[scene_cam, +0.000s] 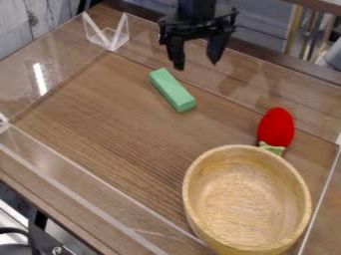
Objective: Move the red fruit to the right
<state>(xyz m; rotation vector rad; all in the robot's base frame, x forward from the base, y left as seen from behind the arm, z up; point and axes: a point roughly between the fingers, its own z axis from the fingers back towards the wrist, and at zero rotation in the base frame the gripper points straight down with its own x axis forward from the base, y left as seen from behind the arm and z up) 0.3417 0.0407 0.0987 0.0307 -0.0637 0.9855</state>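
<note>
A single dark arm comes down from the top edge of the picture, with its wrist roughly vertical. The gripper points straight down, its black fingers spread wide apart with nothing between them. The fingertips hang well above the surface, as far as this angle lets one judge. Only the lower part of the arm is in view.

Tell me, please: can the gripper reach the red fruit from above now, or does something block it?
Probably yes. The red fruit lies uncovered beside the wooden bowl, its top free. The open gripper hangs far from it, above the green block.
</note>
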